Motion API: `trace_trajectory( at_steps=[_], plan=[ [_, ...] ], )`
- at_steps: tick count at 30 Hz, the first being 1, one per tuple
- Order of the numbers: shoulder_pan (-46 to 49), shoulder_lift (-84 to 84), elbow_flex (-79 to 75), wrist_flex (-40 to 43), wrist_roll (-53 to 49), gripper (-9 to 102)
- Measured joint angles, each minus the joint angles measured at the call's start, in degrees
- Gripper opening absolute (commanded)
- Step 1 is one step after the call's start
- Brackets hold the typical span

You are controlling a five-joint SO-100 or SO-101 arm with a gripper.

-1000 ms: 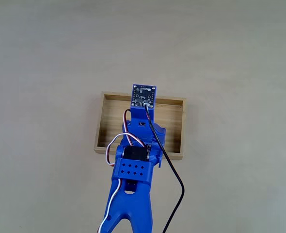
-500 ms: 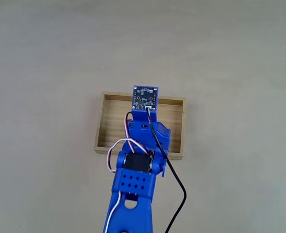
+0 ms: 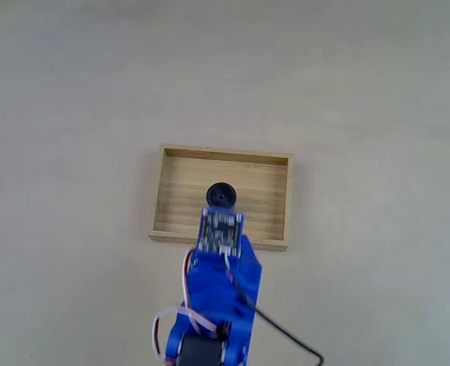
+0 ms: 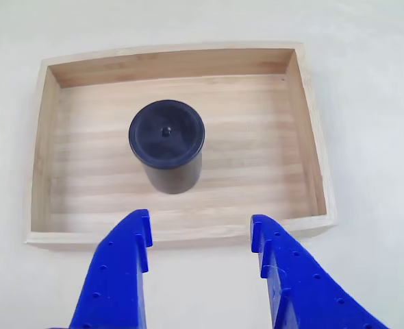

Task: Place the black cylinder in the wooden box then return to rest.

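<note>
Cylinder (image 4: 166, 142) upright in wooden box (image 4: 311, 137) — gripper (image 4: 200, 233) spread, empty.

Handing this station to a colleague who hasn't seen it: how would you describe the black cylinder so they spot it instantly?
Find the wooden box, a shallow light-wood tray on the pale table. Standing upright on its striped floor, left of center in the other view, is the black cylinder, just beyond the open blue gripper. It is the sole dark, round item, with a small nub on top.
</note>
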Motion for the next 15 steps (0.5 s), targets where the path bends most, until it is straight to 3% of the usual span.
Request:
trace_trajectory(
  at_steps=[2,15],
  plan=[
    [-0.1,-6.2,4.0,1.0,-0.8,0],
    [-0.4,-28.2,16.9,14.2,-6.7,-1]
  ],
)
